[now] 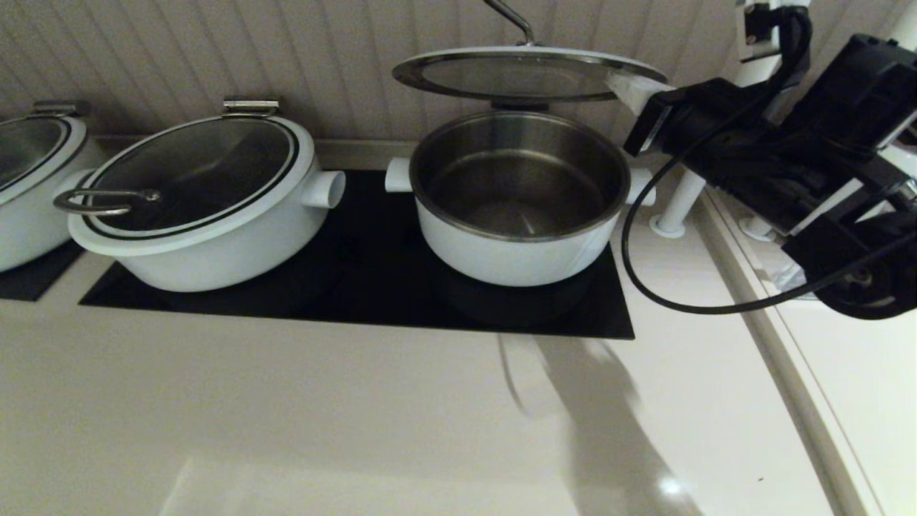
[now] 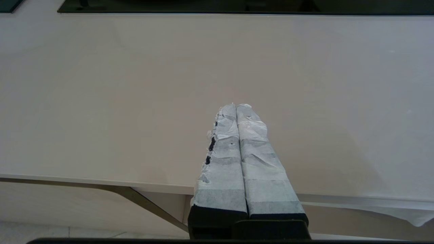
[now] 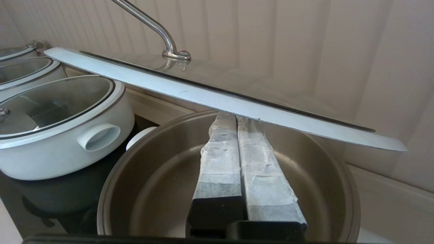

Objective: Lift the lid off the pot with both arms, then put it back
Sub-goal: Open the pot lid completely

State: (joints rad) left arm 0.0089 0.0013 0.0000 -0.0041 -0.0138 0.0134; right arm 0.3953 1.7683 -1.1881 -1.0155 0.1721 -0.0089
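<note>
The round glass lid (image 1: pixel 526 75) with its white rim is raised and tilted above the pot (image 1: pixel 516 251). The pot's steel bowl is open and empty. The lid's curved steel handle (image 1: pixel 512 18) points up. My right gripper (image 1: pixel 632 89) comes in from the right with its taped fingers pressed together. In the right wrist view its tips (image 3: pixel 235 117) are tucked under the lid's rim (image 3: pixel 217 95), over the pot's bowl (image 3: pixel 112 189). My left gripper (image 2: pixel 236 106) is shut and empty over bare counter, outside the head view.
A wider white pot with a loop-handled lid (image 1: pixel 200 208) stands left of the pot on the black cooktop (image 1: pixel 372 287). Another pot (image 1: pixel 29 179) is at the far left. A black cable (image 1: pixel 645 279) hangs by the pot's right side. White posts (image 1: pixel 677 208) stand at the right.
</note>
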